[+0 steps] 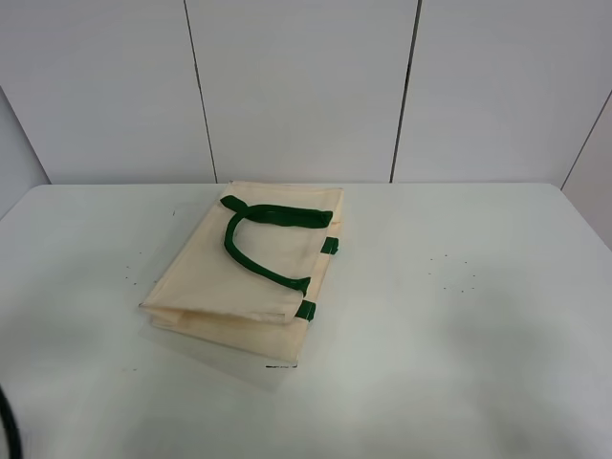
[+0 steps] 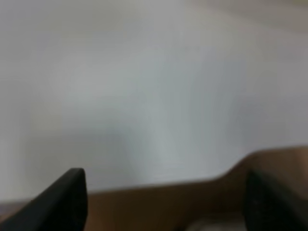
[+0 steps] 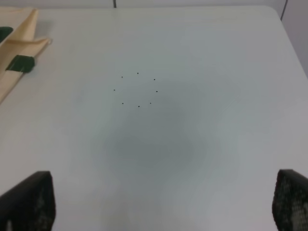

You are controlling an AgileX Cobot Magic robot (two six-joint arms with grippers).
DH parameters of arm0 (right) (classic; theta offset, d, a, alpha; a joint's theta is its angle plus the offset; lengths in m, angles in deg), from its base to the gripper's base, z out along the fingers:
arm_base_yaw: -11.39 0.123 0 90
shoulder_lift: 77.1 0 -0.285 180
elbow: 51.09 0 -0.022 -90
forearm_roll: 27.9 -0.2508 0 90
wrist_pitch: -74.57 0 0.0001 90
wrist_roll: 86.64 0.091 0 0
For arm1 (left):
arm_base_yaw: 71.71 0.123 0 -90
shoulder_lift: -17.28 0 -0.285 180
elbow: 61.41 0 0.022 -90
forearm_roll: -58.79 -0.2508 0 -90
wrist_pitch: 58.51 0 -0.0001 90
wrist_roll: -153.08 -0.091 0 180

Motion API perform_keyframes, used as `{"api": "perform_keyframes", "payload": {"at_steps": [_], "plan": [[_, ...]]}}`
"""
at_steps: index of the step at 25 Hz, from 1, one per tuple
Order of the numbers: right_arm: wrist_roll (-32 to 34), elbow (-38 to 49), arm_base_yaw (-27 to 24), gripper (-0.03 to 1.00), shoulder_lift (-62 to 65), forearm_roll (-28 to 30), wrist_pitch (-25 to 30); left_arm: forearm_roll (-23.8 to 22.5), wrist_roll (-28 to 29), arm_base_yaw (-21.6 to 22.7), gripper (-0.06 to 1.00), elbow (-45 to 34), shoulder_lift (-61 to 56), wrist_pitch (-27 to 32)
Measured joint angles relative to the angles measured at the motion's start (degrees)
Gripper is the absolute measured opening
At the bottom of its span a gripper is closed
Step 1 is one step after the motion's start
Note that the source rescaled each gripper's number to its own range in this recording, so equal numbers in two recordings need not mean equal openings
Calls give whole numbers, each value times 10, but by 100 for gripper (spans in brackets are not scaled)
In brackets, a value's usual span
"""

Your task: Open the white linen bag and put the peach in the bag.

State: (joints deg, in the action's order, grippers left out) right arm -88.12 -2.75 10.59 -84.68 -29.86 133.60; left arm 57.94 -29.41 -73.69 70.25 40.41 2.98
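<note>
The white linen bag [image 1: 215, 277] lies flat and folded on the table, left of centre, with its dark green strap handles [image 1: 282, 216] resting on top and green tabs [image 1: 305, 310] on its right edge. One corner of the bag [image 3: 19, 45] with a tab shows in the right wrist view. The peach is not in any view. My right gripper [image 3: 159, 202] is open and empty above bare table to the right of the bag. My left gripper [image 2: 168, 207] is open and empty; its view is blurred, showing a pale surface and a tan band. Neither gripper shows in the exterior view.
The white table [image 1: 459, 316] ends at a panelled wall behind. A ring of small black dots [image 3: 137, 89] marks the table right of the bag; it also shows in the exterior view [image 1: 454, 273]. A dark cable [image 1: 8, 430] shows at the front left corner.
</note>
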Motion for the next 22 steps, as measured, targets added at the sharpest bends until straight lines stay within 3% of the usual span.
{"api": "perform_keyframes", "payload": {"at_steps": [9,22], "plan": [[0,0,0,100,0,0,0,4,-1,0,100,-6,-151,-7],[0,0,0,100,0,0,0,4,-1,0,100,-6,-156,-9]]}}
